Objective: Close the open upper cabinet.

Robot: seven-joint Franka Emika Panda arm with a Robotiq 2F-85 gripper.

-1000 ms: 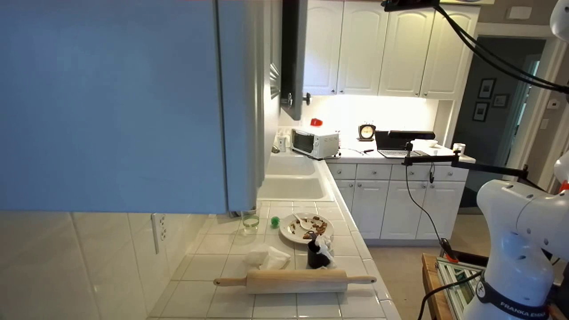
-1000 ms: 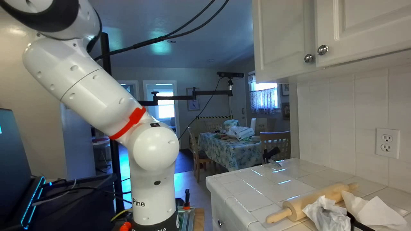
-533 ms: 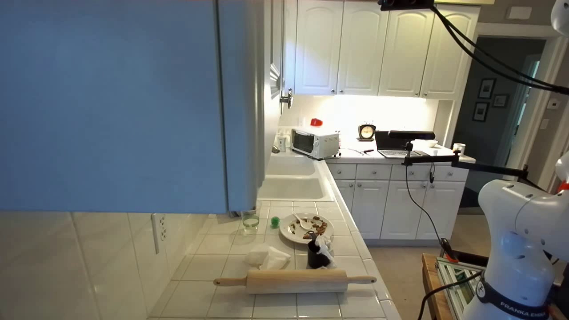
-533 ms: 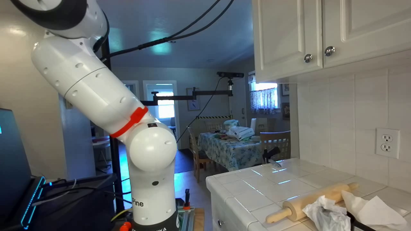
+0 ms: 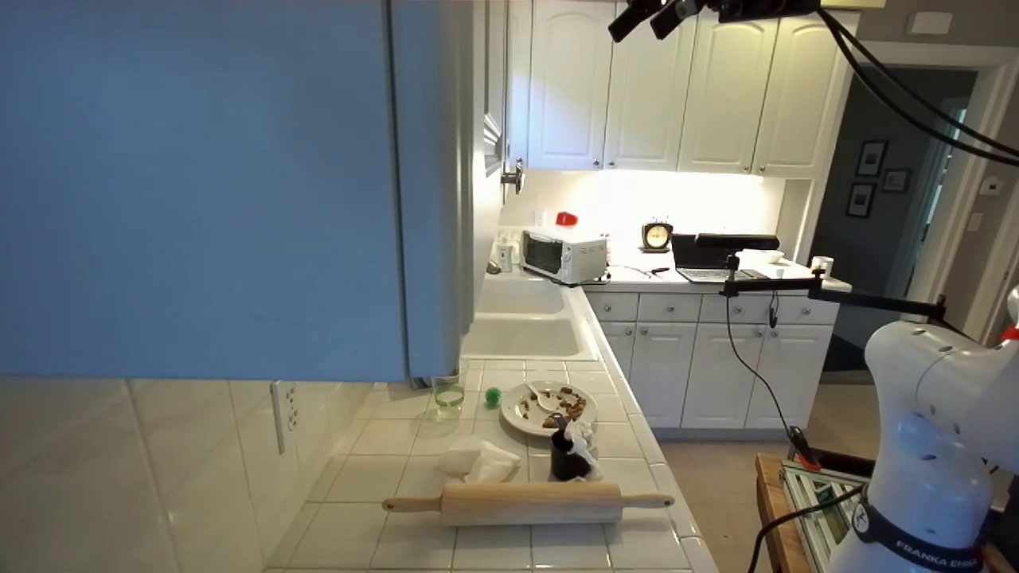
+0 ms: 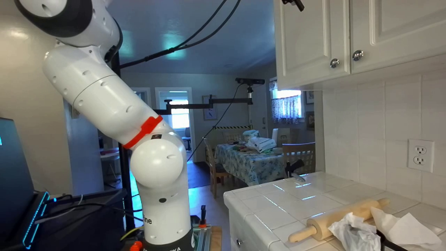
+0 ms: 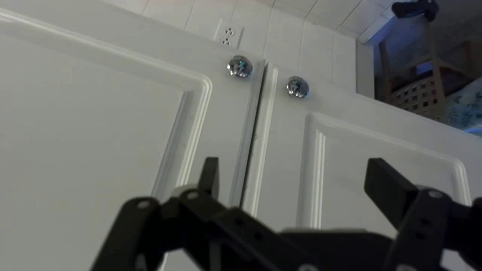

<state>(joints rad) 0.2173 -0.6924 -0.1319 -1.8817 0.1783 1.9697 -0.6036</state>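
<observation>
The white upper cabinet (image 6: 303, 38) has two panelled doors with round silver knobs. In an exterior view both doors lie flush, with a thin seam between them. In the wrist view the same doors of the upper cabinet (image 7: 241, 116) stand side by side, with a narrow dark gap between them. In an exterior view the door fronts of the upper cabinet (image 5: 494, 72) show nearly edge-on, with knobs at the lower edge. My gripper (image 7: 293, 163) is open and empty in front of the doors. The black gripper fingers (image 5: 638, 34) show at the top of an exterior view, apart from the doors.
A huge pale-blue panel (image 5: 199, 191) fills the left of an exterior view. On the tiled counter are a rolling pin (image 5: 532, 504), a plate of food (image 5: 585, 394), a black cup (image 5: 564, 463) and a glass (image 5: 448, 402). White arched-panel cabinets (image 5: 649, 87) stand behind.
The dark door that stuck out in an exterior view one second ago has swung in and lies flush. My gripper has come into both exterior views at the top. The arm has shifted slightly.
</observation>
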